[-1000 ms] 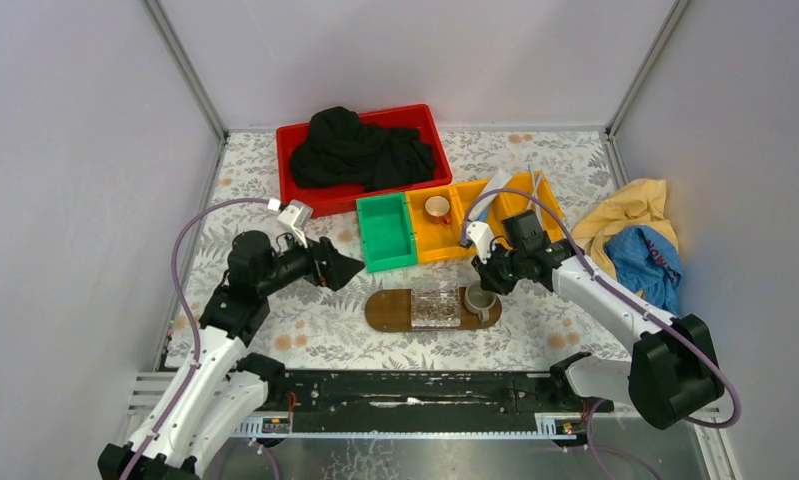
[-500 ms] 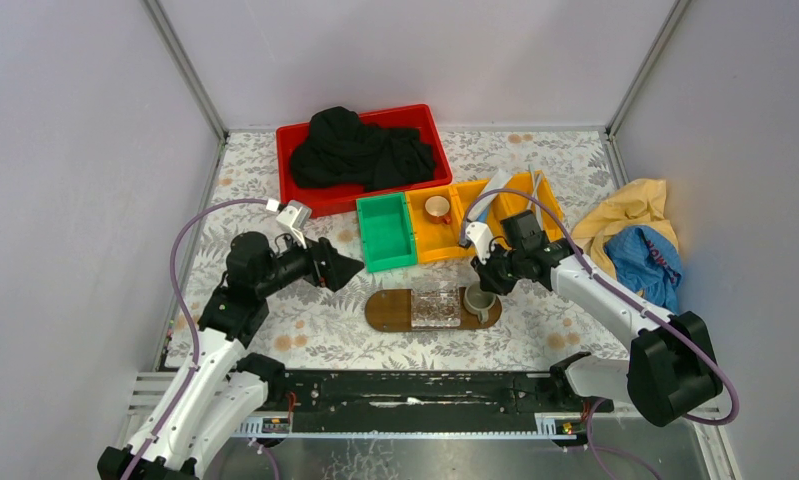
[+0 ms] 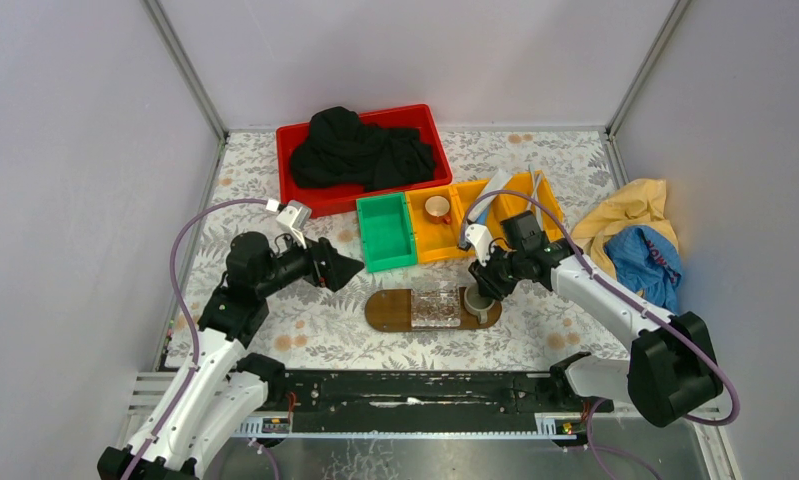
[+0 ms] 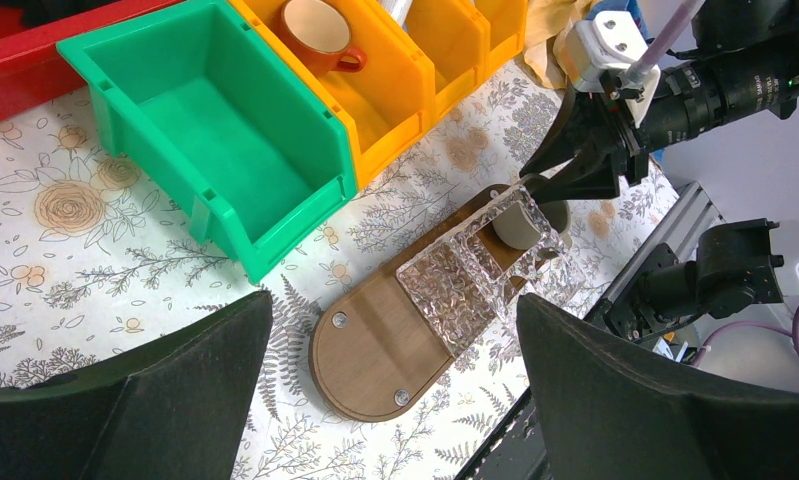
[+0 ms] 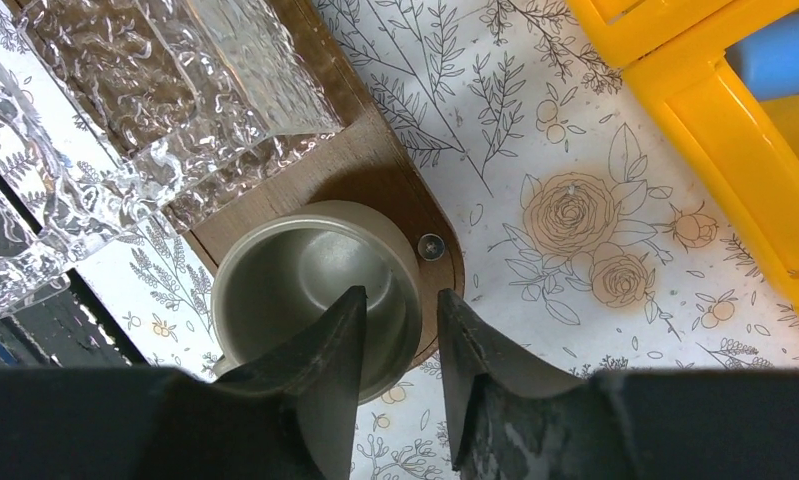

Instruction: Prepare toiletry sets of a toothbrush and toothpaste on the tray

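The dark-brown wooden tray (image 3: 387,310) lies at the front middle and also shows in the left wrist view (image 4: 375,340) and the right wrist view (image 5: 375,160). A grey cup (image 5: 305,270) stands on its right end. My right gripper (image 5: 402,295) is over the cup's rim, one finger inside and one outside, jaws narrowly apart. My left gripper (image 4: 393,300) is wide open and empty, above and left of the tray. A silvery-white toothpaste tube (image 3: 495,188) and a thin pale toothbrush (image 3: 537,185) lean in the yellow bins. The blue toothpaste tube (image 5: 785,50) lies in a yellow bin.
A clear ribbed plastic box (image 3: 437,303) sits on the tray's middle. Behind the tray stand a green bin (image 3: 385,232), a yellow bin with a brown mug (image 3: 436,208) and a red bin of black cloth (image 3: 360,150). Yellow and blue cloths (image 3: 635,235) lie at right.
My right gripper has opened slightly and has barely moved. The left arm has not moved.
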